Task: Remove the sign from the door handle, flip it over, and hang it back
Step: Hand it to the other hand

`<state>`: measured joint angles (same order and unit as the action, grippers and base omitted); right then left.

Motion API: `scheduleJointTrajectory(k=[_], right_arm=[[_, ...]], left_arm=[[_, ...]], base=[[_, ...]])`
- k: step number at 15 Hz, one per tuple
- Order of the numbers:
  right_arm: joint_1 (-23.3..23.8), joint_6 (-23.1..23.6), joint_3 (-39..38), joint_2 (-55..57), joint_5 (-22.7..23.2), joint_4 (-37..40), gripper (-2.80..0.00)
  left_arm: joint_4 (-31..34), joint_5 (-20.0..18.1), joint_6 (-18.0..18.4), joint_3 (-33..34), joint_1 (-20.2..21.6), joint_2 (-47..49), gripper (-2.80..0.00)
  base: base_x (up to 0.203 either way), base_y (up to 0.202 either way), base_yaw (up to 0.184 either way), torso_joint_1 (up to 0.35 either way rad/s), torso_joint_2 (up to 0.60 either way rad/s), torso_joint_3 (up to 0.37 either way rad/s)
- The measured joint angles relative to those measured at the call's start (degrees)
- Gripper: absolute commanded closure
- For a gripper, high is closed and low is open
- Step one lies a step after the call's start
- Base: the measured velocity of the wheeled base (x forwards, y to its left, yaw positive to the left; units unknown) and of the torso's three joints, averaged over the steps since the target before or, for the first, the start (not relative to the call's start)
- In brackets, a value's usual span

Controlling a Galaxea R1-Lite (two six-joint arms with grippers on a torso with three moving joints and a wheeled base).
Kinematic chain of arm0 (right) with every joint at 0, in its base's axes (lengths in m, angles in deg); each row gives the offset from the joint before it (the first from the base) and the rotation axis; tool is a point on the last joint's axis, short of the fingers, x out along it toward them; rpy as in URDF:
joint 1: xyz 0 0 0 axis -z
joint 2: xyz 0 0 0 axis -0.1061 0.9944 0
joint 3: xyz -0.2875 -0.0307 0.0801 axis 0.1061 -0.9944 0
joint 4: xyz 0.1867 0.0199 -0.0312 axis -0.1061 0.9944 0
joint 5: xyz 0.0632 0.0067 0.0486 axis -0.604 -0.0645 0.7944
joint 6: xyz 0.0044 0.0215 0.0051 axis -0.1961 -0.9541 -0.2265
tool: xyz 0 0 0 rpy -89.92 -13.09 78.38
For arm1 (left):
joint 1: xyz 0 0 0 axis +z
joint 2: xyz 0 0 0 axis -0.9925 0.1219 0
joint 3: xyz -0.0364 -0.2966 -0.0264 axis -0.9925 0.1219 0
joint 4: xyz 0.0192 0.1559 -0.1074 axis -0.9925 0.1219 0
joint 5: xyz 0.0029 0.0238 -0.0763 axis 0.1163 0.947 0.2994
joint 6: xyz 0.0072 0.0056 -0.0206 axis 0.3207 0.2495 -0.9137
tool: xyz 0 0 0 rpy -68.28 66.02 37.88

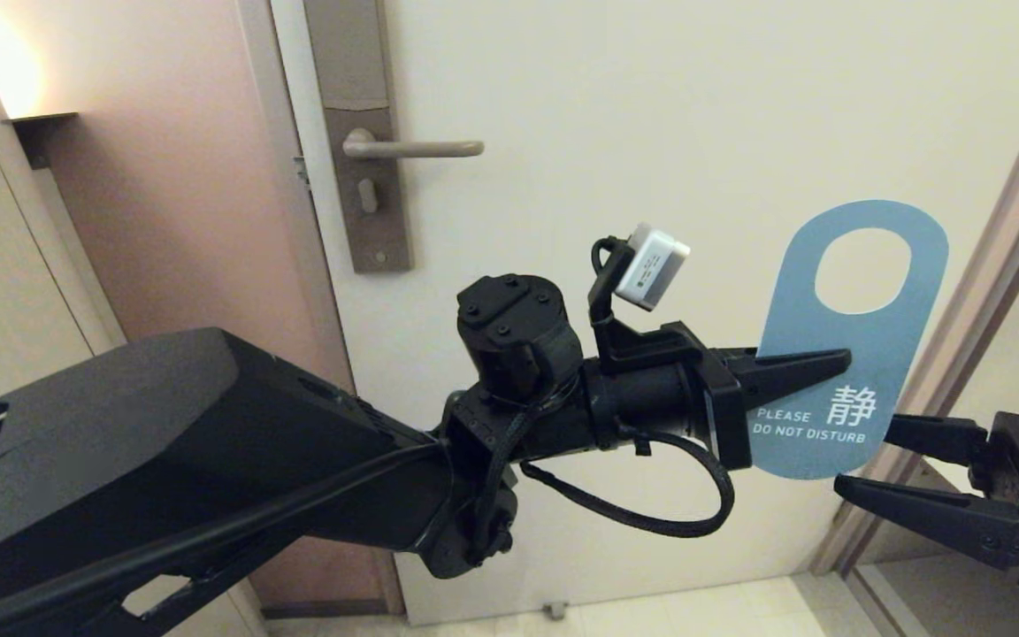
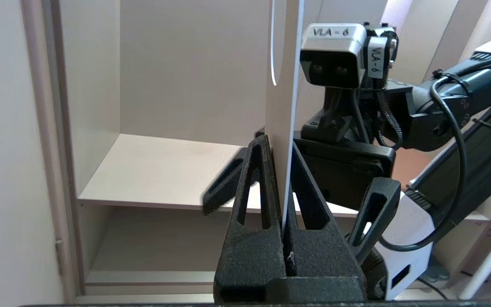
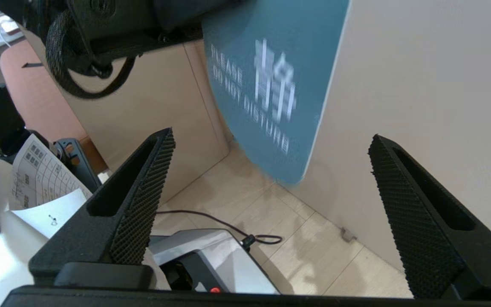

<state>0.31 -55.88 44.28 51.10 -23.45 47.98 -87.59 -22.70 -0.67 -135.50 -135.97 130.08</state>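
my left arm [image 1: 164,442] fills the lower left of the head view; my left gripper [image 1: 815,364] pinches the sign [image 1: 863,354], blue face showing, centre right, well off the door handle [image 1: 412,148]. my right gripper [image 1: 863,460], spread, waits lower right; i should keep the card steady. only the left wrist view shows the card edge-on.

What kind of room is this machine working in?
Probably a hotel room entrance: a "Please do not disturb" sign, a door with a lever door handle, and a built-in closet shelf nearby.
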Motion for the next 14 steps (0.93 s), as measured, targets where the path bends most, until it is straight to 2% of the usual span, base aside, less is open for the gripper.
scheduleJointTrajectory(k=[4, 8, 12, 14], right_arm=[[0.02, -0.06, 0.54, -0.04, 0.07, 0.02, -2.8], [0.0, -0.09, 0.37, -1.27, 0.13, 0.05, -2.8], [0.0, -0.16, 0.35, -2.59, 0.16, 0.07, -2.8], [-0.02, -0.16, 0.11, -3.24, 0.24, 0.07, -2.8]], left_arm=[[-4.39, 0.31, -3.32, -0.24, -1.0, 1.21, 0.0], [-5.09, 0.46, -3.6, -0.32, -1.55, 1.98, 0.0], [-5.14, 3.57, -3.71, -0.66, -2.73, 2.36, 0.0], [-5.14, 3.92, -3.91, -1.57, -3.06, 2.81, 0.0]], base=[[0.0, 0.0, 0.0, 0.0, 0.0, 0.0], [0.0, 0.0, 0.0, 0.0, 0.0, 0.0], [0.0, 0.0, 0.0, 0.0, 0.0, 0.0], [0.0, 0.0, 0.0, 0.0, 0.0, 0.0]])
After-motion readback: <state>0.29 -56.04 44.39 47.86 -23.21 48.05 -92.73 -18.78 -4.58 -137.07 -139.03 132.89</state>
